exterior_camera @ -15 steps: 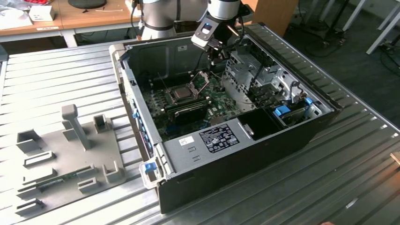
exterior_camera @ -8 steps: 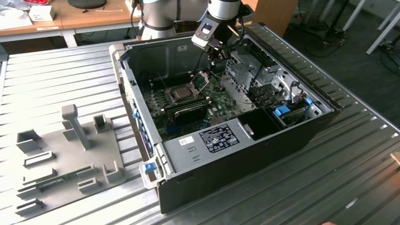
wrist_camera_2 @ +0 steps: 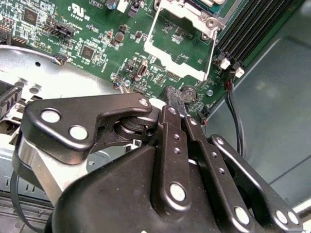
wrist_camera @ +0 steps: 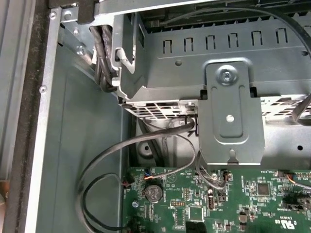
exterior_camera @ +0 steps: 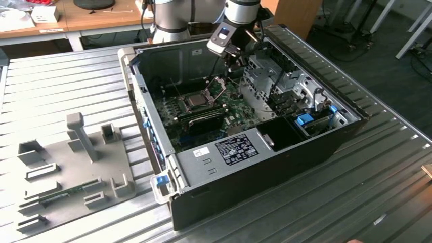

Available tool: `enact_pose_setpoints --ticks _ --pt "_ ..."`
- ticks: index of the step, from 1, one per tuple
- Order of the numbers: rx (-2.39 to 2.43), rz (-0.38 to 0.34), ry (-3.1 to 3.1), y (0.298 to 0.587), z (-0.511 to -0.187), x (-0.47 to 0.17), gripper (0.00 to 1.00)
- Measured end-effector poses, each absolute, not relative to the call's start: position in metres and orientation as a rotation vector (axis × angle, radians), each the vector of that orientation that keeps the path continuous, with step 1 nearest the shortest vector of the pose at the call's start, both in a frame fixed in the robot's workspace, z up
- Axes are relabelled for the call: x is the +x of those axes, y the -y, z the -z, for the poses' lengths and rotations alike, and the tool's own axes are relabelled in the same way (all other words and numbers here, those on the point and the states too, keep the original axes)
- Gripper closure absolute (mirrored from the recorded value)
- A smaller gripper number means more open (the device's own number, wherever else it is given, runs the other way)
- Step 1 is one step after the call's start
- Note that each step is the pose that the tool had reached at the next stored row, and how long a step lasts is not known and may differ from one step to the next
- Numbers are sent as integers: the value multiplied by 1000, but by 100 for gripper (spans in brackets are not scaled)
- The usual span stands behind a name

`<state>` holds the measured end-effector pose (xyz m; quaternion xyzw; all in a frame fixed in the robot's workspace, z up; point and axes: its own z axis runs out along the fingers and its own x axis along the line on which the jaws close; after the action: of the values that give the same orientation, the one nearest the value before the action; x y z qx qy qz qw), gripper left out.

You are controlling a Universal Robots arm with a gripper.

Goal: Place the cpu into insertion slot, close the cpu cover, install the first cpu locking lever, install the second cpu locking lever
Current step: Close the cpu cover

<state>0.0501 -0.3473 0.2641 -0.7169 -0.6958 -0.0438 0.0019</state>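
Gripper (wrist_camera_2: 174, 95), fingers together on nothing, hangs beside the raised cpu cover (wrist_camera_2: 174, 66); cpu (exterior_camera: 199, 101) apparently seated in the insertion slot (exterior_camera: 187, 105), with closing and both levers judged outstanding.

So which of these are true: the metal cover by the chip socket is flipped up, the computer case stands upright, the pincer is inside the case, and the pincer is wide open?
1. The cpu cover is flipped up. True: it is swung off the socket, and the green board shows through its window.
2. The computer case stands upright. False: it lies on its side on the ribbed metal table, open side up.
3. The pincer is inside the case. True: its tip is over the green board, near the raised cover.
4. The pincer is wide open. False: in the second wrist view its fingers are pressed together.
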Motion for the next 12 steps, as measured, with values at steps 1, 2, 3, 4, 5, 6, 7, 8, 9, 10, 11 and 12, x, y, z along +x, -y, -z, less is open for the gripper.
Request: enact_pose_setpoints --ticks 1,2,3,4,5,6,7,8,9,10,11,12 --pt "-2249 137 2183 347 -264 51 89" --pt "-2249 138 2183 347 -263 51 89" --pt "-2249 138 2183 347 -263 51 89" --pt "-2249 138 2183 347 -262 52 89" --pt "-2249 138 2183 347 -260 52 89" --pt "-2249 138 2183 347 -259 52 89" --pt "-2249 138 2183 347 -258 52 89" --pt "-2249 137 2183 347 -256 52 89" --pt "-2249 138 2183 347 -254 52 89" --pt "-2249 138 2183 347 -252 52 89" --pt "-2249 137 2183 347 -251 52 89" --pt "-2249 137 2183 347 -249 52 89"
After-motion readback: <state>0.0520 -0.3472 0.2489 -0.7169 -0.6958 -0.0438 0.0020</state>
